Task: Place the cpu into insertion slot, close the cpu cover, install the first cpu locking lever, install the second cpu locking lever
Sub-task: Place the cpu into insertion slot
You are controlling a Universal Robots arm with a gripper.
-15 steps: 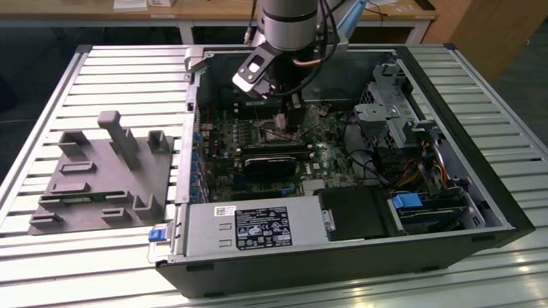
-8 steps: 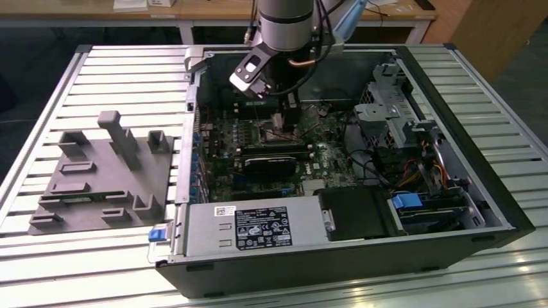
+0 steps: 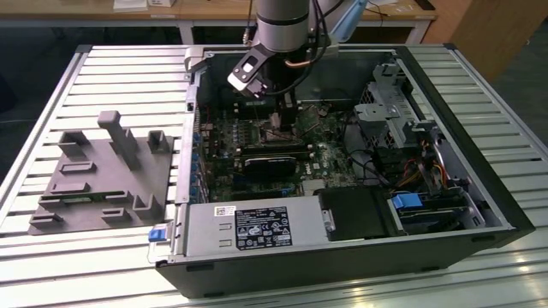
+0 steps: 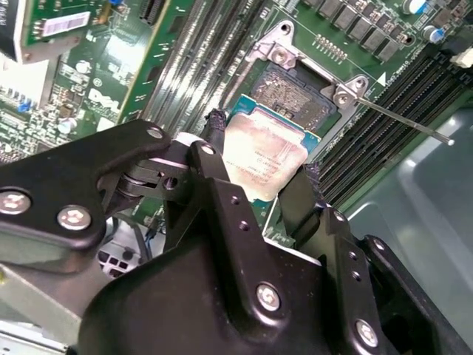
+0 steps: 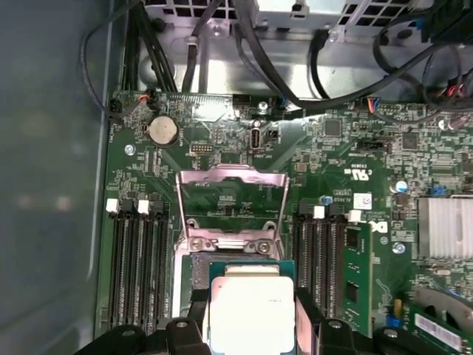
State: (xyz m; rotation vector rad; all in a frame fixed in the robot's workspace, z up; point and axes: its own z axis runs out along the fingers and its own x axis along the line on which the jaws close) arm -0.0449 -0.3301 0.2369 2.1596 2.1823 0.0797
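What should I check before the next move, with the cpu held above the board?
1. Grip on the cpu: ok. The gripper clamps it by two opposite edges.
2. cpu cover open: ok. It stands swung up off the insertion slot.
3. Slot empty: ok where it shows, though the cpu hides part of it.
4. Locking lever out of the way: ok. It sticks out to the side, away from the slot opening.
5. cpu corner marks matched to the slot: cannot tell.
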